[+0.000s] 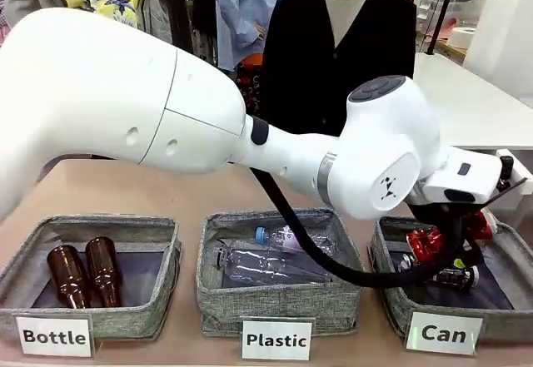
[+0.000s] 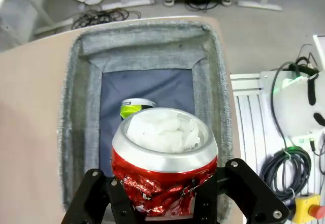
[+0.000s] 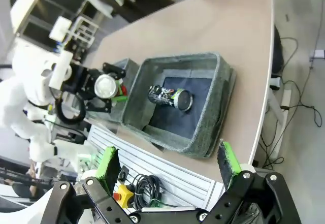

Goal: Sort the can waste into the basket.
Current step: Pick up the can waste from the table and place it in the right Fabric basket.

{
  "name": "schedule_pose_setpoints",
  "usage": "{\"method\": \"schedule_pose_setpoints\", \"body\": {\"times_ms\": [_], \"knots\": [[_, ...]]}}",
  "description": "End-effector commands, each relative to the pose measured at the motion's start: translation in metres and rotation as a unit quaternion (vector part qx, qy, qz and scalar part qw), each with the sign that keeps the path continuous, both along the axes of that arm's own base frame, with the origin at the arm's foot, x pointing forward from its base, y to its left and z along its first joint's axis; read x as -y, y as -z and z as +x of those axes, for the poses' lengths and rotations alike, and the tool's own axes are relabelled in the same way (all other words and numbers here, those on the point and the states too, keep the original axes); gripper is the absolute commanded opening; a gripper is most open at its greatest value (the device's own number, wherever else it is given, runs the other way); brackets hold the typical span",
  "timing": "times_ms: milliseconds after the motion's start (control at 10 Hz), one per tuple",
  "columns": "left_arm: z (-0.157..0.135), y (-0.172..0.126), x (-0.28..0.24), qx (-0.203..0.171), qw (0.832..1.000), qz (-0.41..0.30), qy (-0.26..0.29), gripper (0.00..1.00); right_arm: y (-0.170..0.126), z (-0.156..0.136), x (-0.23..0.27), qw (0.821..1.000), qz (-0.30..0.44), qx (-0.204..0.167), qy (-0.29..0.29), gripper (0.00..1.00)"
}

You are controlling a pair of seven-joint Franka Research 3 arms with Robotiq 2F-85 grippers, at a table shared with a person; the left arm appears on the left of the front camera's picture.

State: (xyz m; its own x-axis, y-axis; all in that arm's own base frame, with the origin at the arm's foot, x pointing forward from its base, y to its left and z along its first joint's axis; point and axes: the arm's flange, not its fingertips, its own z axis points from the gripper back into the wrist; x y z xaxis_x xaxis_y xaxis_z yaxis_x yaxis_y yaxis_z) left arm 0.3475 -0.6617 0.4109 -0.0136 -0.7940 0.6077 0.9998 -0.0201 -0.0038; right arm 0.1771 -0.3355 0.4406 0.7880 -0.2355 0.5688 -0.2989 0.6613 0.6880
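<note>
While left tool (image 2: 165,203) grips red can (image 2: 163,168) above basket (image 2: 76,127), right tool (image 3: 170,165) gapes empty.

Tan table (image 1: 166,192) under three bins (image 1: 279,305)

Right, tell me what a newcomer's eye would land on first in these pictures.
The crushed shiny red metal can, clamped in the left pincer, hangs over the grey woven-fabric basket carded "Can" at the table's right end. The dark crushed can with green and yellow markings already lies inside that basket. The right pincer, green pads spread and empty, sits off beyond the table's edge.
</note>
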Motion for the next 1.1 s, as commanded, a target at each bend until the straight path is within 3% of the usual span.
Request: {"method": "schedule_pose_setpoints", "body": {"times_ms": [0,300,400,600,700,800,1000], "knots": [[0.008,-0.008,0.014,0.001,1.0,0.009,-0.009,0.0,-0.003,-0.006,-0.001,1.0,0.0,-0.01,0.004,1.0],[0.01,-0.012,0.004,0.005,1.0,0.016,-0.002,0.9,-0.003,-0.006,-0.001,1.0,0.0,-0.01,0.004,1.0],[0.008,-0.013,0.001,0.001,1.0,0.02,-0.003,1.0,-0.003,-0.006,-0.001,1.0,0.0,-0.01,0.004,1.0],[0.001,-0.019,-0.012,0.009,1.0,0.003,-0.002,1.0,-0.003,-0.006,-0.001,1.0,0.0,-0.01,0.004,1.0],[-0.003,-0.023,-0.02,0.005,1.0,-0.006,0.001,0.93,-0.003,-0.006,-0.001,1.0,0.0,-0.01,0.004,1.0],[-0.007,-0.025,-0.029,0.006,1.0,-0.01,0.003,1.0,-0.003,-0.006,-0.001,1.0,0.0,-0.01,0.004,1.0],[-0.008,-0.029,-0.038,0.003,1.0,-0.011,0.004,1.0,-0.003,-0.006,-0.001,1.0,0.0,-0.01,0.004,1.0]]}}
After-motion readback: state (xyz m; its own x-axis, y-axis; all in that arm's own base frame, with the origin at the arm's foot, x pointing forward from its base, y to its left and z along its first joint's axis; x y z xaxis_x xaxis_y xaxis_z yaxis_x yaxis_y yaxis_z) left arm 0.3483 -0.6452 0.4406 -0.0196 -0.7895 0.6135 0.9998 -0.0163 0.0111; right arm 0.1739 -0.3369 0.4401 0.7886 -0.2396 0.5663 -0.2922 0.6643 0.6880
